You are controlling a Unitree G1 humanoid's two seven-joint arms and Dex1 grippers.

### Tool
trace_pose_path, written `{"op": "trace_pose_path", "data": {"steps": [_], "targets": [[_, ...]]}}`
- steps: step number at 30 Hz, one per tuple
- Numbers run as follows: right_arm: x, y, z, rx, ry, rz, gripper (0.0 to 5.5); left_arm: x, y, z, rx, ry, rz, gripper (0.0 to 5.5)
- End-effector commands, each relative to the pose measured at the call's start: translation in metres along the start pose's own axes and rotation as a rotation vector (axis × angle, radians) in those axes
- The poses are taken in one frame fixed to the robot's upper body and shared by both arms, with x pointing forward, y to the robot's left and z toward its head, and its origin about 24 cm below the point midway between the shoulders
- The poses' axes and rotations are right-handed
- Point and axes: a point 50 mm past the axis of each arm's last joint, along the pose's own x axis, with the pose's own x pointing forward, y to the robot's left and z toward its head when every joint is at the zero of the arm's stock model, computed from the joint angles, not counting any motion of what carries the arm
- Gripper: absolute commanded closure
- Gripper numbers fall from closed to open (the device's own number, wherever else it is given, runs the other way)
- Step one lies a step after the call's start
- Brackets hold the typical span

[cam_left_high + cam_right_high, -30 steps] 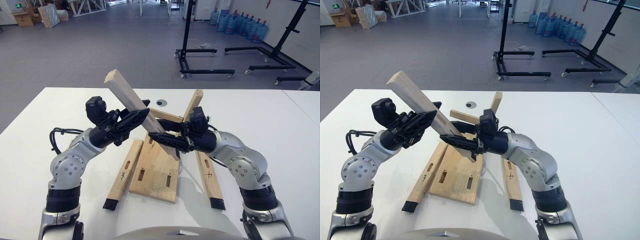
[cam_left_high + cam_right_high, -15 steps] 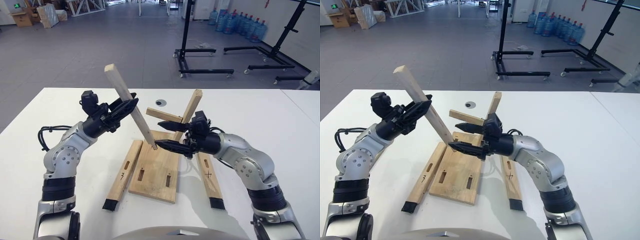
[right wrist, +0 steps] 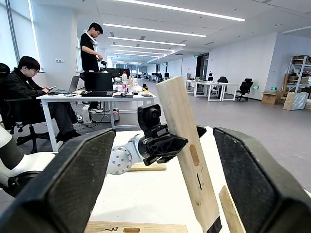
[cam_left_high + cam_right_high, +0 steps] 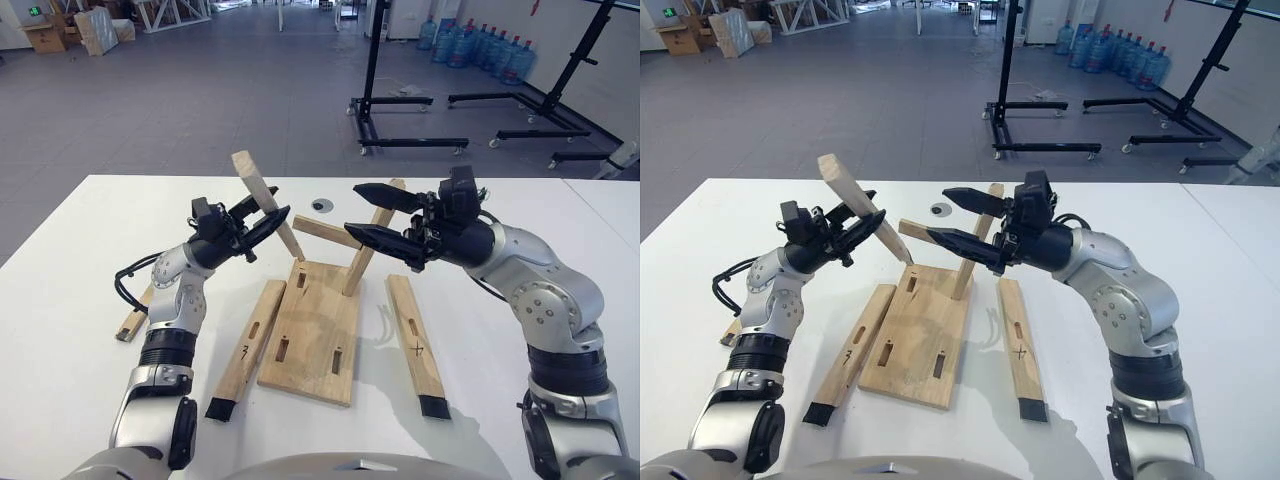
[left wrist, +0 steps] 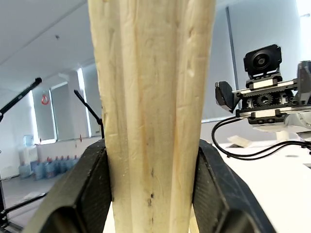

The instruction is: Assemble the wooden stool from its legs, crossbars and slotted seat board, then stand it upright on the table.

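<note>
My left gripper is shut on a wooden leg, holding it tilted above the table, left of the upright parts. Its fingers clamp the leg on both sides. The slotted seat board lies flat on the table. One leg stands slanted in the board's far end with a crossbar sticking out to the left. My right gripper hovers open beside that standing leg, empty. Between the right gripper's fingers I see the held leg.
Two more legs lie flat on either side of the board: one on the left, one on the right. A short wooden piece lies near the left arm. A round hole sits in the white table behind the parts.
The left arm has lowered the held leg and tipped it more upright, its lower end over the seat board's far end. The right gripper has risen from the board, pulled back and opened wide.
</note>
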Motion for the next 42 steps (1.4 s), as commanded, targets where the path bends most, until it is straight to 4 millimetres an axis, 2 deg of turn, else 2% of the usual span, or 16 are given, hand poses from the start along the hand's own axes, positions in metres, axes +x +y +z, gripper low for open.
{"op": "trace_pose_path", "data": {"steps": [1,10,20,25,30,42], "targets": [[0.004,-0.001,0.006,-0.006,0.011,0.034,1.8,-0.008,0.004,-0.006,-0.04,0.043,-0.079,3.47],[0.005,-0.004,0.007,0.013,0.018,0.041,1.8,-0.017,0.01,-0.016,-0.135,0.139,-0.175,3.47],[0.008,-0.005,0.001,0.035,0.02,0.039,1.8,0.0,0.015,-0.016,-0.173,0.052,-0.184,3.47],[0.011,-0.004,0.001,0.042,0.015,0.056,1.8,0.007,0.018,-0.026,-0.198,0.146,-0.209,3.47],[0.014,-0.003,0.003,0.047,0.012,0.078,1.8,0.004,0.016,-0.034,-0.202,0.278,-0.263,3.47],[0.016,-0.001,0.002,0.062,0.011,0.094,1.8,-0.001,0.014,-0.033,-0.207,0.495,-0.412,3.47]]}}
